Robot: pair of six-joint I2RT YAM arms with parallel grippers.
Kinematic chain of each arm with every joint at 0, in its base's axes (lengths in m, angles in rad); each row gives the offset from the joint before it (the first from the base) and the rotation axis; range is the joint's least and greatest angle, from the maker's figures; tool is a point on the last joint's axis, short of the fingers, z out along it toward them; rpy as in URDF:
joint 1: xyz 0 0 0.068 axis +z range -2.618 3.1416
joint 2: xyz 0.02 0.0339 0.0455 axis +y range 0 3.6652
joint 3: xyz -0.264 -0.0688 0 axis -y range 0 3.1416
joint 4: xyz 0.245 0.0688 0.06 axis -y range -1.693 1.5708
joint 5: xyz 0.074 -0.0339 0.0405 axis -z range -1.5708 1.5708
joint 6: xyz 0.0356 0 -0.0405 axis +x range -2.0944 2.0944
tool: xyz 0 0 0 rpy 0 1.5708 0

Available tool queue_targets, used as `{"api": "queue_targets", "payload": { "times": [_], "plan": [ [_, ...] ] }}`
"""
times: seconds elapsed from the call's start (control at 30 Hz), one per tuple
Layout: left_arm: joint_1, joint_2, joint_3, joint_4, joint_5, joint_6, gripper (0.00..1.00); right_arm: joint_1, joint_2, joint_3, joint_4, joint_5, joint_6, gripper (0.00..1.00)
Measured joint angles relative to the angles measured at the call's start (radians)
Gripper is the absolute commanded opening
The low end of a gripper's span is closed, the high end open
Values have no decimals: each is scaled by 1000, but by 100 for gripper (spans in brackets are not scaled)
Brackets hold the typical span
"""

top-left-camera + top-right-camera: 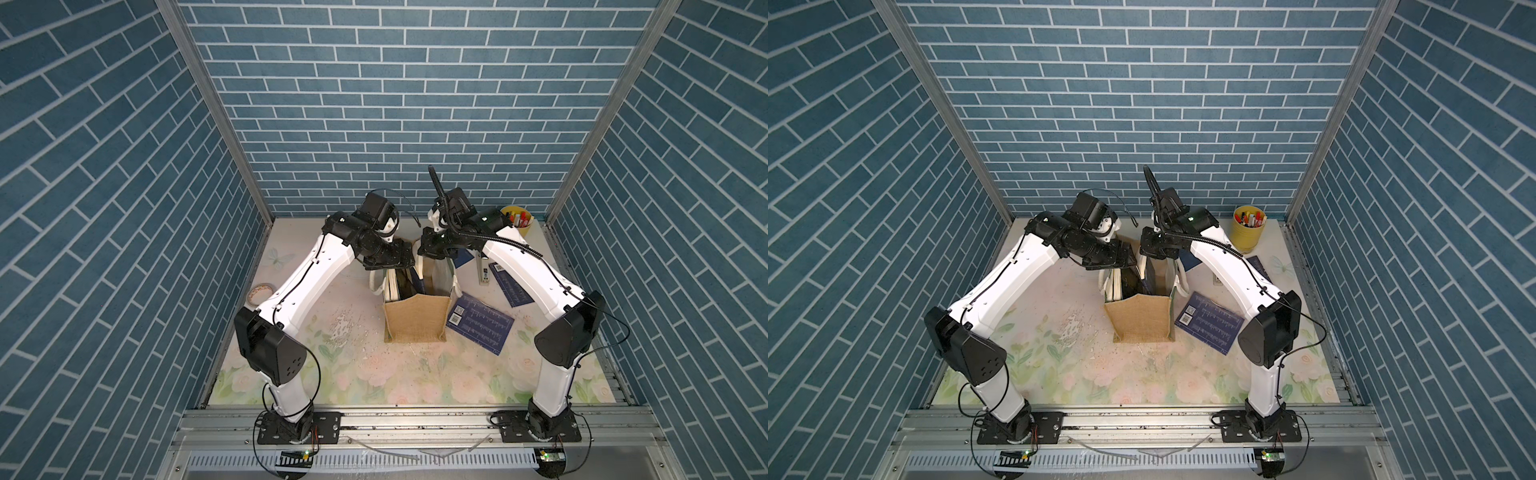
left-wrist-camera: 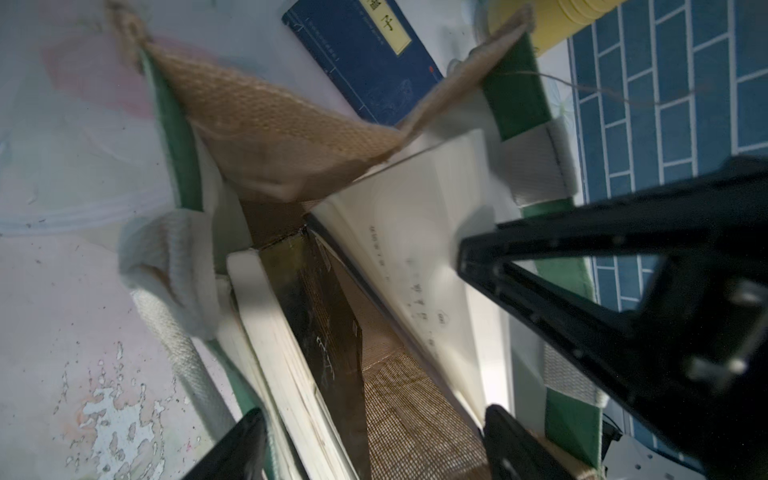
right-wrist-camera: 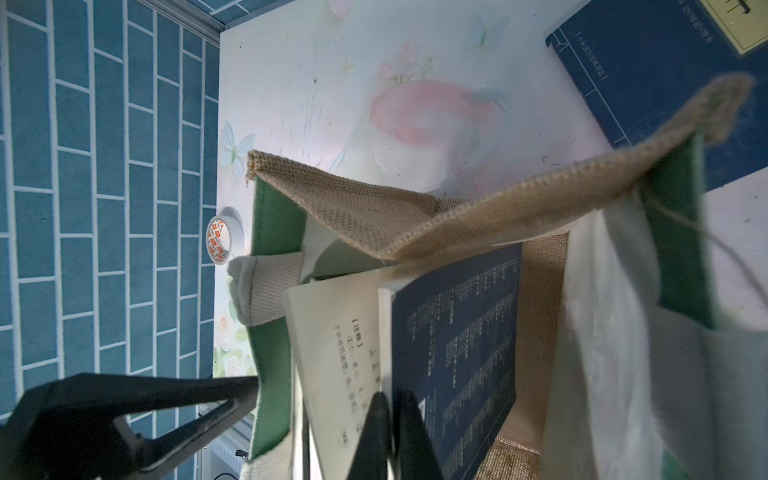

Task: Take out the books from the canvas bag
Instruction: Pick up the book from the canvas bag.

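As the bag stands: the canvas bag is upright about mid-tabletop, a little nearer the back edge. Its mouth faces up and its far burlap end is folded inward, so books can leave only straight upward.
Right gripper: the fingers are clenched on the top edge of the held navy book, probably because that edge is the only part reachable from above.
Held navy book, place: it is inside the bag toward the right wall, with its printed back cover facing the wrist camera and a loose white page fanned out beside it.
Left gripper: the fingers are spread wide and grasp nothing. It hangs over the mouth by the bag's left wall, likely placed to steady the soft bag.
Books inside: a black book and a white-edged page block lean on the left wall, leaving a gap down to the burlap floor.
Books out: three navy books lie flat between the bag and the tabletop's right edge. One is just beside the bag's base, one is nearer the right edge, and one is partly hidden under the right arm. That is the lifting arm's side, which looks like the reason they were put there.
Bystanders: the yellow pen cup is at the back right corner and the tape roll is near the left edge, both off the lift path.
Risk: the rising book may drag the light bag up with it.
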Motion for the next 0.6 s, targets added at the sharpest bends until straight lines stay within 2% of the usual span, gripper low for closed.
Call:
{"api": "queue_targets", "payload": {
  "times": [0.33,0.6],
  "plan": [
    [-37,8,8,-20,-94,40,88,-8,-5,-13,27,-21,52,0],
    [-37,-9,8,-21,-127,56,91,-49,-97,-132,63,-50,80,0]
  ]
}}
